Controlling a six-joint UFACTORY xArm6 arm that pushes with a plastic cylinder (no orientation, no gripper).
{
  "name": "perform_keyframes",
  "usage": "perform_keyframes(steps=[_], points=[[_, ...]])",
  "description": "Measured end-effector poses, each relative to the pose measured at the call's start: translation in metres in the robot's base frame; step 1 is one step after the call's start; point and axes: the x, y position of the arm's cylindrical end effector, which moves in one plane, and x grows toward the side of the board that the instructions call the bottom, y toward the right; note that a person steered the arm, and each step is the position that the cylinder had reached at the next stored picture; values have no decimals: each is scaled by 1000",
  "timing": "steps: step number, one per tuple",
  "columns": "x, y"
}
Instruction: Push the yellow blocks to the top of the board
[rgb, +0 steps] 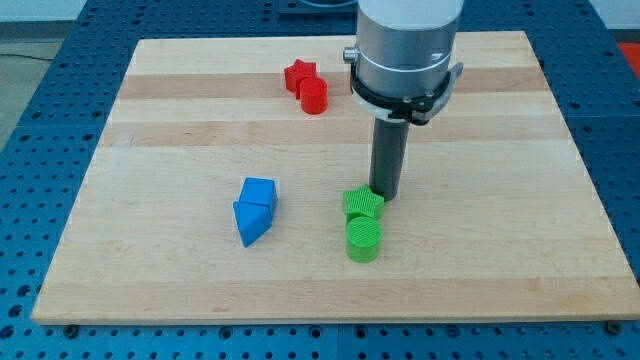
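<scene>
No yellow block shows anywhere on the wooden board (480, 250); the arm's grey body hides part of the board's top edge. My tip (385, 194) stands right of the board's centre. It touches, or nearly touches, the upper right side of a green star-shaped block (361, 204). A green cylinder (363, 241) sits directly below that block, against it.
A blue cube (260, 192) and a blue triangular block (250, 223) sit together left of centre. A red star-shaped block (299, 74) and a red cylinder (313, 96) sit together near the top, left of the arm. A blue perforated table surrounds the board.
</scene>
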Motion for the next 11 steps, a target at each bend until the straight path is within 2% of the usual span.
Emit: perform_keyframes(steps=[4,5,6,7,9,10,11], points=[[-10,6],[-75,36],[-90,24],[-129,21],[-194,46],[-181,67],[-158,61]])
